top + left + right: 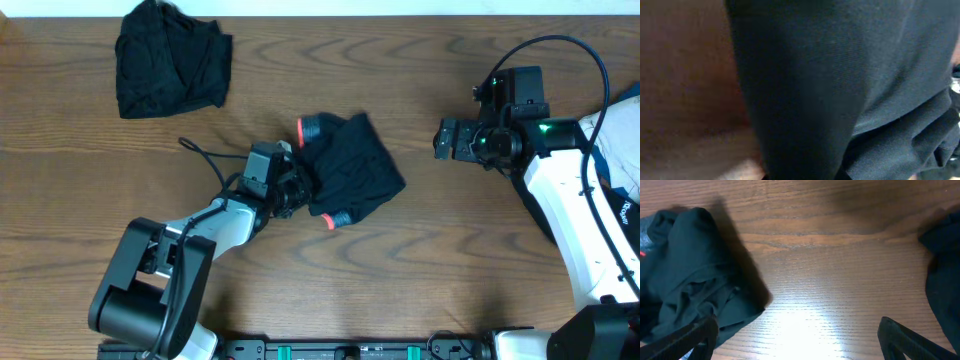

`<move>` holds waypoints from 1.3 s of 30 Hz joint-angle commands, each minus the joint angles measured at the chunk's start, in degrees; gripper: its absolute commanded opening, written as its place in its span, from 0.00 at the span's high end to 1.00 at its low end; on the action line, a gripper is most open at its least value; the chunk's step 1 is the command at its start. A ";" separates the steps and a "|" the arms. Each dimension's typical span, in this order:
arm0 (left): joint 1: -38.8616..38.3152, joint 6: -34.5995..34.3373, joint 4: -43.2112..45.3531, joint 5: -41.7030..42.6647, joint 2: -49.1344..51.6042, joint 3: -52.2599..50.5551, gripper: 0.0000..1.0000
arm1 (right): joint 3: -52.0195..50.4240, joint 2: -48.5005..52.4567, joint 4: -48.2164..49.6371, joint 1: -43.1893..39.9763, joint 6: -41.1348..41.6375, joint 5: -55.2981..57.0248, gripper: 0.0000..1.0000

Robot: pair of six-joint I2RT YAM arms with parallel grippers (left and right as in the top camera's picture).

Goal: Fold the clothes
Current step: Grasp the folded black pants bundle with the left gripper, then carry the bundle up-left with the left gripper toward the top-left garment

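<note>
Overhead: pinching the edge of the black garment (355,165) with the left gripper (300,188); holding the right gripper (442,140) spread wide, well apart, over the table (420,270).

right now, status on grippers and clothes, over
Left gripper shut on black garment, at its edge. Right gripper open, clear of it. Second black pile far corner, not in the way.

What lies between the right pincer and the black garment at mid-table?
Nothing but bare wooden table: the overhead view shows the right pincer apart from the garment.
</note>
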 commanded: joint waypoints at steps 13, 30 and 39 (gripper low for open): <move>1.86 34.64 17.75 -24.76 -2.60 4.92 0.94 | 1.33 -1.01 -1.09 -0.31 -1.84 0.39 0.01; 10.14 45.88 26.14 -29.44 -2.58 12.11 0.94 | 1.33 -1.01 -1.09 -0.31 -1.81 0.39 0.01; 11.32 44.22 27.71 -28.22 -2.25 14.71 0.94 | 1.33 -1.01 -1.07 -0.31 -1.81 0.39 0.01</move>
